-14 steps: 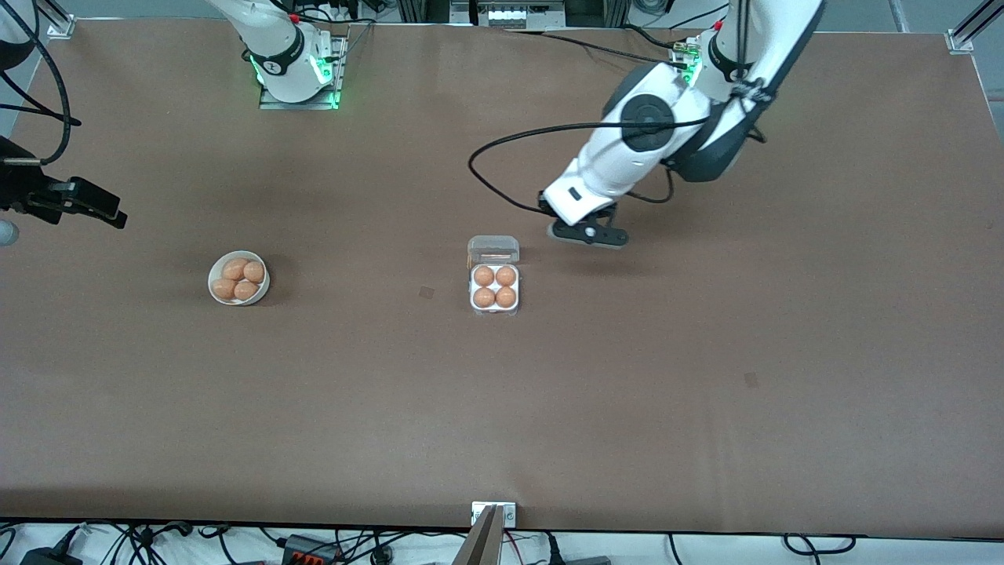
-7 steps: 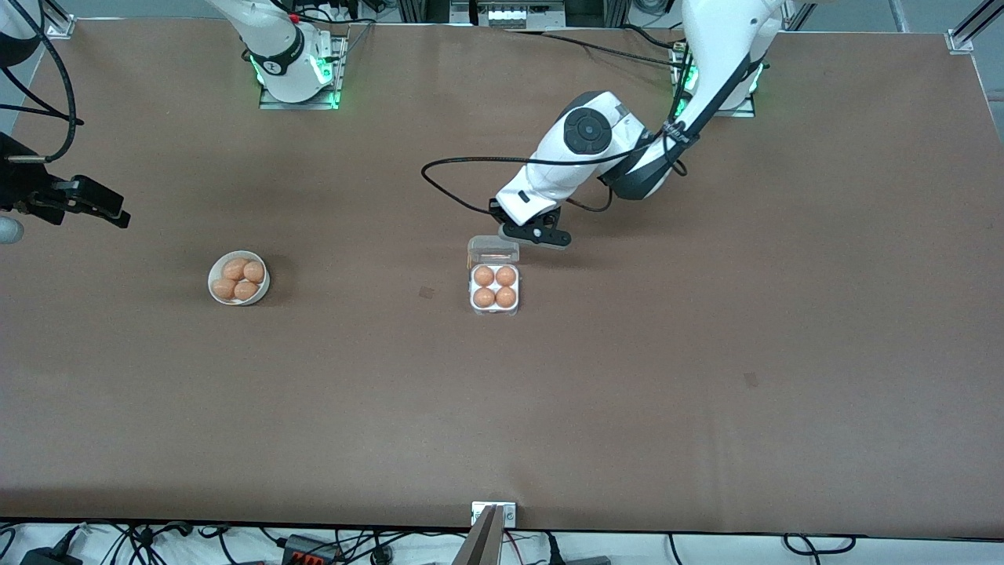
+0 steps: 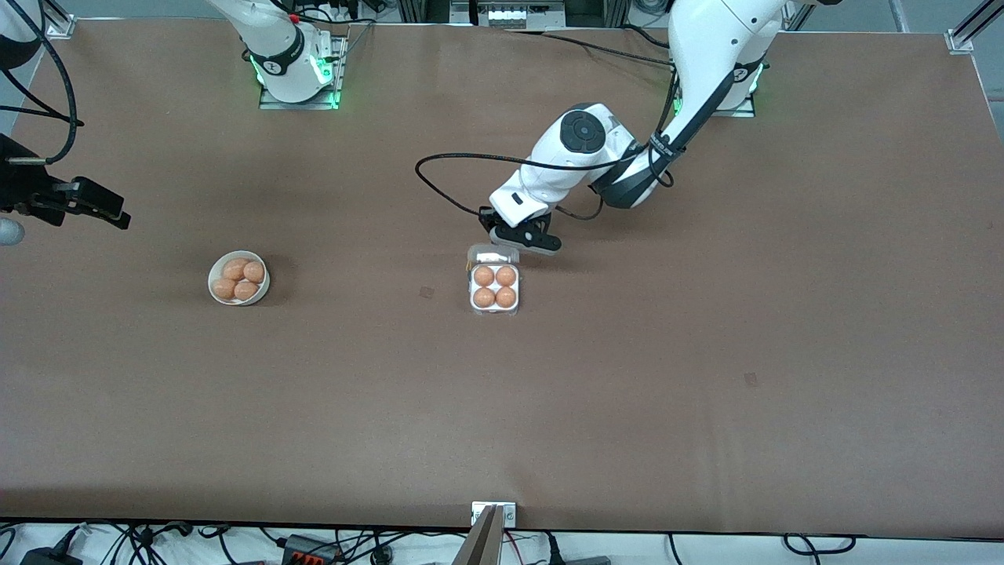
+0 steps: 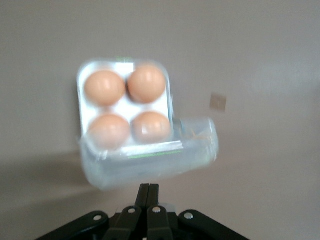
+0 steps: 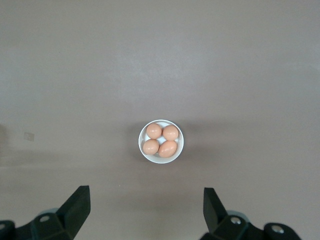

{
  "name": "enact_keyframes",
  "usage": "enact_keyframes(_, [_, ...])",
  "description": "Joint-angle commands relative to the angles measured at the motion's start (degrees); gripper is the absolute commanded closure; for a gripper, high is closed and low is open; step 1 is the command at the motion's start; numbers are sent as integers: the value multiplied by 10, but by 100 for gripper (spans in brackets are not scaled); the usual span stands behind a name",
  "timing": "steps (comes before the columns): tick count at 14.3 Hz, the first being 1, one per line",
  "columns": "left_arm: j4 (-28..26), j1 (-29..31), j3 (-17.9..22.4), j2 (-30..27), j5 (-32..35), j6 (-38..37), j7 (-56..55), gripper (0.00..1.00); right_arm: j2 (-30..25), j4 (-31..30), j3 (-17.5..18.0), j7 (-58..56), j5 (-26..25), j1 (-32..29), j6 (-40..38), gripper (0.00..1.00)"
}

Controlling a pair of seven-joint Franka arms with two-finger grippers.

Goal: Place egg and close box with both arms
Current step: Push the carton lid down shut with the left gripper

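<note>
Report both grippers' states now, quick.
Left gripper: shut, holding nothing, at the box's clear lid.
Right gripper: open, empty, waiting high above the bowl of eggs.

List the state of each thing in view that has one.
Egg tray: all four cups filled.
Clear lid: open, tipped up at the hinge.
Bowl: holds four eggs.
Left claw: shut, empty, at the lid.
Right claw: open, empty, waiting high above the bowl.

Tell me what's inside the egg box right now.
Four eggs fill all four cups of the box. Its clear lid stands open, with the shut left gripper beside it. The cup bottoms are covered by the eggs.
</note>
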Motion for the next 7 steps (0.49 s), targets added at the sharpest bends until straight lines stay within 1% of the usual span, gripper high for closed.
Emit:
enact_keyframes(1, [57, -4, 28, 24, 71, 10, -9, 99, -3, -2, 2, -7, -5, -6, 2, 0])
enact_keyframes(3, [64, -2, 28, 26, 72, 10, -10, 99, -3, -2, 5, -8, -5, -22, 2, 0])
enact_keyframes(6, [50, 4, 27, 8, 72, -5, -12, 99, -4, -2, 26, -8, -3, -39, 0, 0])
enact_keyframes(7, [49, 5, 25, -7, 72, -43, -12, 99, -4, -2, 34, -8, -4, -44, -1, 0])
